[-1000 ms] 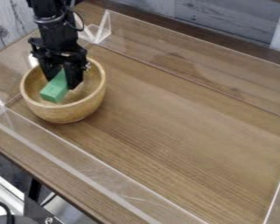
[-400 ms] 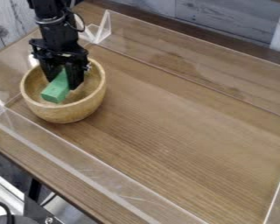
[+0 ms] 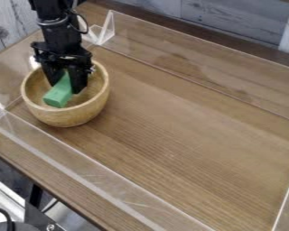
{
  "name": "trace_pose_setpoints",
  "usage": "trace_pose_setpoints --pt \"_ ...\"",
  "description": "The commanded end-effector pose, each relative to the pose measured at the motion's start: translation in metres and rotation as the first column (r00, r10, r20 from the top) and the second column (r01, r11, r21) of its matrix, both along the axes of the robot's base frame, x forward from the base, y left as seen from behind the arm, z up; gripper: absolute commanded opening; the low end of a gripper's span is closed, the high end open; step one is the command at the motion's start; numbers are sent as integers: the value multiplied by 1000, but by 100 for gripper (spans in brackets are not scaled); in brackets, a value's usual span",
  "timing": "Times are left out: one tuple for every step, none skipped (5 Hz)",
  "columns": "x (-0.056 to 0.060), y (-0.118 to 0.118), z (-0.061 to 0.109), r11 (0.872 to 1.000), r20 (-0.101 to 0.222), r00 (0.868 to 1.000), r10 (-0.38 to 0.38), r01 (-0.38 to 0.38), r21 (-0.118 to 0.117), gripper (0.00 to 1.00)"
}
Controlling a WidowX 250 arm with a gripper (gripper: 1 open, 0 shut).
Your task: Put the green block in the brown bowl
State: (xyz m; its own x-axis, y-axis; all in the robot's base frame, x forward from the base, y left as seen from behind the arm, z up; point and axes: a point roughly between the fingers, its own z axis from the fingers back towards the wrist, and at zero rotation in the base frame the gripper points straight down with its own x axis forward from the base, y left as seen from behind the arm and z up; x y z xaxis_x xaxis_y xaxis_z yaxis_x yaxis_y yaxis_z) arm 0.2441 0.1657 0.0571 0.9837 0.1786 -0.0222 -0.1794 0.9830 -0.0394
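**Inspector A:** In the camera view, where did the task stand?

**Inspector B:** The gripper (image 3: 65,74) pointed straight down into the brown bowl (image 3: 65,97), jaws pinching the green block (image 3: 59,89). The block sat tilted inside the bowl, low within the rim. Delivery appeared all but done; release and withdrawal remained.

**Inspector A:** Obstructions?

**Inspector B:** None noted. The wooden bench (image 3: 183,117) carried a clear low wall (image 3: 135,203) around its edge, close to the bowl.
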Motion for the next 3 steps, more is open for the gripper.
trace_pose_setpoints --pt "10 6 13 1000 40 999 4 -5 25 0" --pt "12 4 20 1000 46 999 10 -11 18 0" --pt "13 3 22 1000 46 999 16 -16 15 0"
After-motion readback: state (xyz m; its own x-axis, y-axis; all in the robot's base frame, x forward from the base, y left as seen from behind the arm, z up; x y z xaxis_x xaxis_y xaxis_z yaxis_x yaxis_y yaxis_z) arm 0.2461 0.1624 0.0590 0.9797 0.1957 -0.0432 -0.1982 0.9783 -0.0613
